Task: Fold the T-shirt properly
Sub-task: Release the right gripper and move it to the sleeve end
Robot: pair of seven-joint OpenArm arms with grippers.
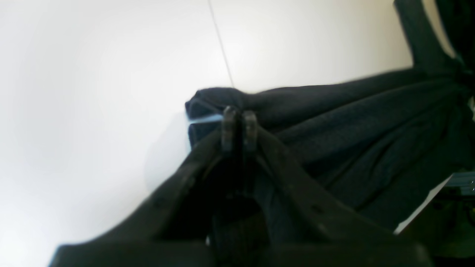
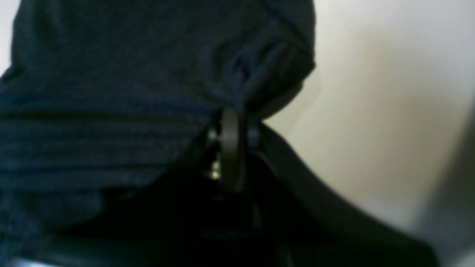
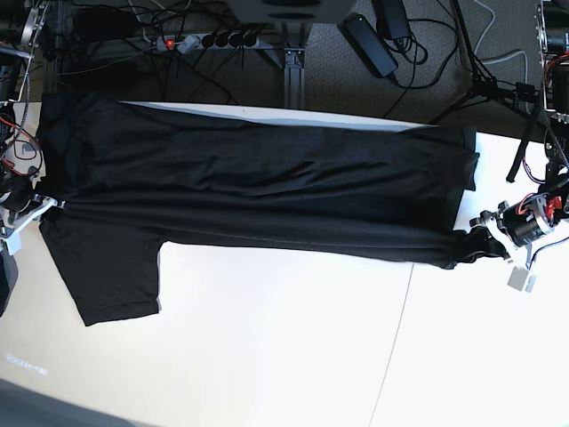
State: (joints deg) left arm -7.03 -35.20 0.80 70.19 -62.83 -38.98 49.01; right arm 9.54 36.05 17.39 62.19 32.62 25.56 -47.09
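Left gripper (image 1: 239,128) jaws pinched together, right gripper (image 2: 232,129) jaws near-closed (both arms low, far apart).

White table (image 3: 293,347), bright even light, thin seam line (image 3: 391,338) running across it. Behind the table: grey carpet floor (image 3: 427,80), tangle of black cables (image 3: 187,62), power strip (image 3: 213,40), black power brick (image 3: 371,43), metal frame leg (image 3: 292,71).

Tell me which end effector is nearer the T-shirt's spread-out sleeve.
Right. The right end effector is at the shirt edge just above the sleeve in the base view; the left end effector holds the far end of the T-shirt.
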